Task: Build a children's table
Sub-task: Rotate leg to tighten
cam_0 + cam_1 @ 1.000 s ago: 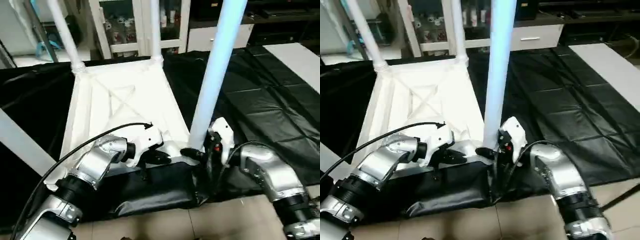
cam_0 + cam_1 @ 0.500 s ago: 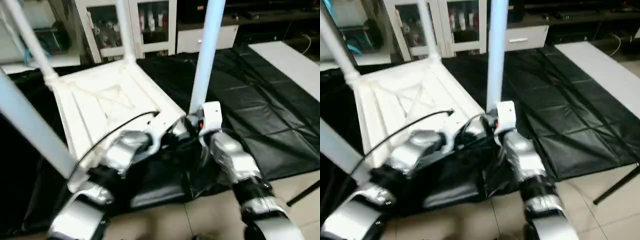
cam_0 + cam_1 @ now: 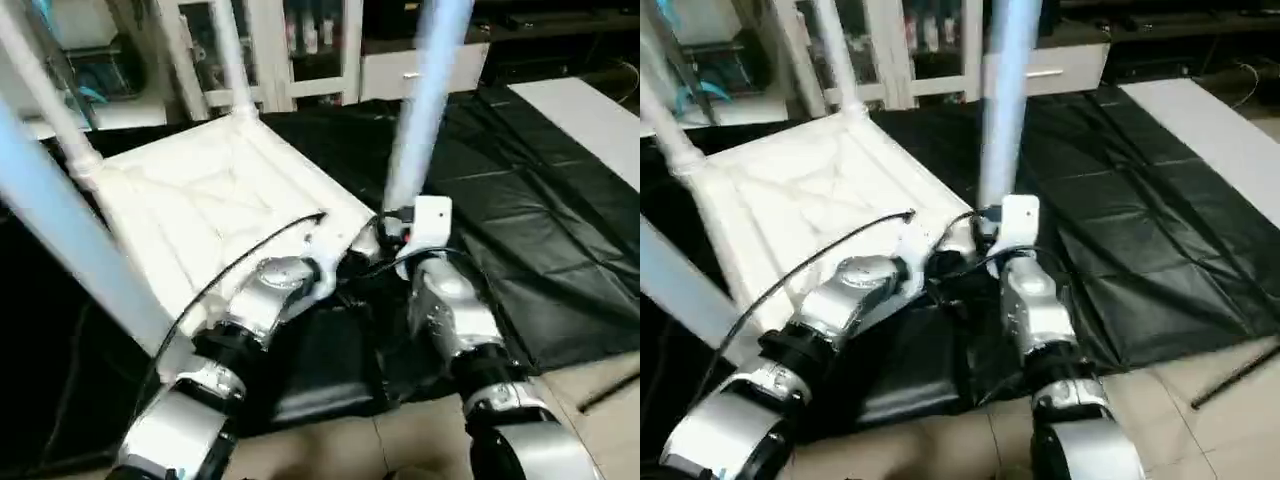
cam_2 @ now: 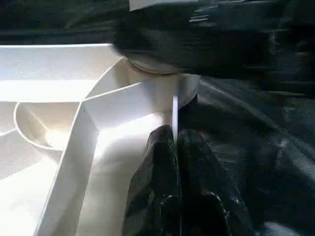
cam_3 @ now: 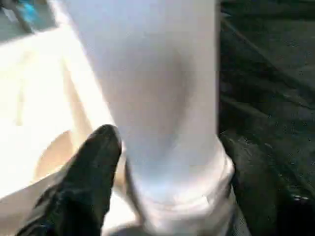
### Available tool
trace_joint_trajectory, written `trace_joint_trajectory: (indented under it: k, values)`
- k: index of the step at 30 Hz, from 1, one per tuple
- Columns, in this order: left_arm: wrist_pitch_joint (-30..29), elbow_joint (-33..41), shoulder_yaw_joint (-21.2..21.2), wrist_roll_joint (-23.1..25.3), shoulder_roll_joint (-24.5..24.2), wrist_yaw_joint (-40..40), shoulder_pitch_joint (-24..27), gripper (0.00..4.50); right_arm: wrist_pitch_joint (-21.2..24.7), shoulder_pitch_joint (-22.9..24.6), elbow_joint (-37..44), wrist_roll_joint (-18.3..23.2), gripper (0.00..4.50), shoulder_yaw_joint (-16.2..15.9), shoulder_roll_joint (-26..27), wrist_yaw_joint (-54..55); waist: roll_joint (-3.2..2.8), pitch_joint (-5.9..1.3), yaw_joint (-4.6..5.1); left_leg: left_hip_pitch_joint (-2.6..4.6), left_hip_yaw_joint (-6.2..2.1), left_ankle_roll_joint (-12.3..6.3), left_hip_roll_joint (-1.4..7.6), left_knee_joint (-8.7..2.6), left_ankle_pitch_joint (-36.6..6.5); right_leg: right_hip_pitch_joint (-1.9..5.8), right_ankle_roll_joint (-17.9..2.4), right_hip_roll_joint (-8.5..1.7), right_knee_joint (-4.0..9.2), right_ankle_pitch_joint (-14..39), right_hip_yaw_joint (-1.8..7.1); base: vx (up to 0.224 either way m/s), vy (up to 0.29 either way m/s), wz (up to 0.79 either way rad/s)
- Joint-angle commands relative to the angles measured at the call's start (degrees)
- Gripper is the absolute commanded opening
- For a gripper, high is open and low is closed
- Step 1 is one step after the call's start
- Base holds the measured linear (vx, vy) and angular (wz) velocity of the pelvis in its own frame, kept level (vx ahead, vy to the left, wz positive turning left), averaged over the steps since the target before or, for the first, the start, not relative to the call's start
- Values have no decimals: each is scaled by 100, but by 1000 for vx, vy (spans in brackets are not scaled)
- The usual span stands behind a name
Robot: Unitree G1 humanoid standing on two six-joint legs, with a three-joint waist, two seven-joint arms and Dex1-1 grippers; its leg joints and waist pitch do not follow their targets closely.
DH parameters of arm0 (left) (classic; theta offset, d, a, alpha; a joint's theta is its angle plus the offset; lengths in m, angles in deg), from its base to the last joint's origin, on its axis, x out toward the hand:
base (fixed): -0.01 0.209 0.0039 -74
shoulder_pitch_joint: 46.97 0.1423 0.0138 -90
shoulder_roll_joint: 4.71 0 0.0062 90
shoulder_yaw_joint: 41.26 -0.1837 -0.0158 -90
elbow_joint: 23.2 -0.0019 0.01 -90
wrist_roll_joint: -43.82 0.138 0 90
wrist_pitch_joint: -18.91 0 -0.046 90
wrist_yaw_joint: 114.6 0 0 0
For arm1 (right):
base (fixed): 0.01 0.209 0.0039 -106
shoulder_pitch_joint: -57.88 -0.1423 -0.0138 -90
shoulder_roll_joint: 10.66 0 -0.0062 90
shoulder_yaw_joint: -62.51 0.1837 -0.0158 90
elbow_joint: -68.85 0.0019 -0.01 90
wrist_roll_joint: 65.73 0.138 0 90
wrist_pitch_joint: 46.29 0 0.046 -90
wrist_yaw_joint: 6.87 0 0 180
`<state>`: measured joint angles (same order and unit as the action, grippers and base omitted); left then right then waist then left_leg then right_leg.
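Observation:
The children's table lies upside down: a white ribbed tabletop (image 3: 200,220) with legs standing up from its corners. The near right leg (image 3: 425,100) rises from its socket (image 5: 182,196). My right gripper (image 3: 385,232) holds that leg's base, one black finger (image 5: 93,162) on each side and close against it. My left gripper (image 3: 350,265) is at the same corner, with its fingers (image 4: 162,162) shut on the tabletop's thin rim (image 4: 175,113). Two far legs (image 3: 225,60) (image 3: 45,90) and the near left leg (image 3: 70,240) are also upright.
The tabletop rests on a large work table under a black cover (image 3: 520,200), whose front edge hangs just before my forearms. Tiled floor (image 3: 330,450) lies below. White cabinets (image 3: 300,50) stand behind. A black cable (image 3: 250,250) loops over my left forearm.
The children's table has been turned on the work table. Both grippers have stayed at the near right corner. My right forearm now points more straight ahead.

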<state>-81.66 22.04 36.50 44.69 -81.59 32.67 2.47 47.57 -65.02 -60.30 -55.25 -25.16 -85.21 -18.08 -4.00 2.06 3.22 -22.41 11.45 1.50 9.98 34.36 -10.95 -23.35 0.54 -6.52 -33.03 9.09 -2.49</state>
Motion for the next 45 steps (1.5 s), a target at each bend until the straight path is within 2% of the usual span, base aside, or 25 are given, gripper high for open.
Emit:
trace_joint_trajectory:
  k: [1,2,3,4,5,7,8,9,10,11,12,15,18,20,21,24,25,33,37,43,45]
  values:
    - [342,177,108,-120,-68,-290,78,0,194,111,603,254,369,-415,-72,-934,138,-362,-67,54,-129,-741,221,-426,-1290,294,-1249,-143,383,1397,52,0,0,0]
    - [309,247,49,-116,-130,-439,126,0,329,229,865,321,384,-495,-256,-1244,152,-360,-64,71,-114,-719,230,-420,-1355,269,-1266,-144,387,1431,65,0,0,0]
    - [250,334,-34,-121,-204,-621,180,0,460,346,1108,349,390,-575,-481,-1616,146,-361,-67,54,-127,-687,234,-432,-1382,290,-1276,-145,375,1461,67,0,0,0]
    - [185,421,-111,-130,-267,-804,229,0,594,441,1306,366,396,-655,-691,-1915,120,-349,-73,72,-123,-663,244,-438,-1424,263,-1289,-140,384,1471,72,0,0,0]
    - [69,558,-256,-113,-387,-1057,302,0,785,590,1604,335,396,-793,-1118,-2379,128,-359,-80,72,-128,-652,250,-434,-1393,273,-1302,-137,371,1418,70,0,0,0]
    - [8,621,-322,-102,-445,-1173,337,0,825,643,1699,311,409,-826,-1307,-2546,116,-365,-133,92,-108,-652,256,-420,-1261,263,-1408,-128,344,1148,87,0,0,0]
    - [-124,761,-467,-78,-582,-1467,420,0,928,716,1841,348,409,-777,-1657,-2850,66,-363,-151,98,-110,-632,254,-422,-1263,263,-1431,-139,343,1146,88,0,0,0]
    - [-191,844,-559,-52,-674,-1660,472,0,1031,758,1932,401,409,-706,-1869,-3061,104,-361,-177,107,-99,-629,263,-419,-1290,256,-1436,-135,353,1156,94,0,0,0]
    - [-210,861,-572,-49,-695,-1711,484,0,1034,765,1943,394,409,-692,-1926,-3105,106,-359,-230,120,-94,-620,266,-421,-1300,255,-1446,-146,357,1195,105,0,0,0]
    - [-230,880,-586,-47,-717,-1766,496,0,1038,772,1953,386,409,-677,-1989,-3153,68,-357,-251,123,-96,-595,263,-420,-1279,247,-1452,-146,348,1180,106,0,0,0]
    - [-284,942,-631,-50,-785,-1941,531,0,1047,790,1974,381,409,-647,-2149,-3279,88,-359,-255,121,-90,-561,260,-421,-1254,241,-1467,-132,345,1122,104,0,0,0]
    - [-435,1166,-762,-90,-962,-2386,631,0,1211,844,2072,469,409,-624,-2465,-3639,89,-360,-291,129,-94,-532,262,-426,-1232,260,-1511,-129,329,1015,104,0,0,0]
    - [-565,1361,-864,-97,-1097,-2605,699,0,1449,925,2215,524,409,-774,-2732,-4041,89,-358,-323,124,-91,-574,260,-420,-1208,271,-1522,-137,320,950,105,0,0,0]
    - [-590,1398,-878,-93,-1118,-2626,709,0,1495,940,2235,518,409,-811,-2777,-4126,82,-354,-338,137,-91,-542,266,-423,-1286,259,-1510,-140,335,1090,102,0,0,0]
    - [-601,1395,-864,-93,-1126,-2628,699,0,1468,964,2172,425,409,-948,-2813,-4275,98,-351,-336,135,-91,-512,264,-427,-1306,253,-1501,-134,337,1133,103,0,0,0]
    - [-639,1413,-850,-96,-1137,-2644,689,0,1342,921,1967,281,409,-1019,-2765,-4257,95,-351,-331,132,-99,-433,263,-432,-1366,249,-1472,-137,341,1220,104,0,0,0]
    - [-659,1437,-841,-94,-1144,-2648,695,0,1262,875,1847,227,409,-1038,-2728,-4231,111,-358,-330,131,-97,-416,262,-429,-1350,247,-1478,-137,336,1195,104,0,0,0]
    - [-792,1649,-855,-103,-1222,-2690,786,0,1124,663,1564,244,409,-1025,-2499,-4250,114,-367,-337,123,-94,-547,257,-408,-1139,263,-1536,-141,310,1011,98,0,0,0]
    - [-804,1676,-849,-111,-1231,-2690,802,0,1034,602,1465,285,371,-960,-2391,-4261,105,-365,-337,132,-96,-503,264,-416,-1168,255,-1528,-133,311,1044,99,0,0,0]
    - [-836,1734,-861,-126,-1242,-2702,835,0,1006,637,1465,309,332,-1001,-2334,-4371,110,-371,-344,127,-92,-551,256,-403,-1067,269,-1550,-136,295,913,100,0,0,0]
    - [-853,1754,-869,-132,-1244,-2711,842,0,983,633,1414,281,306,-1000,-2317,-4376,106,-373,-344,126,-93,-557,255,-401,-1050,271,-1555,-141,297,935,99,0,0,0]
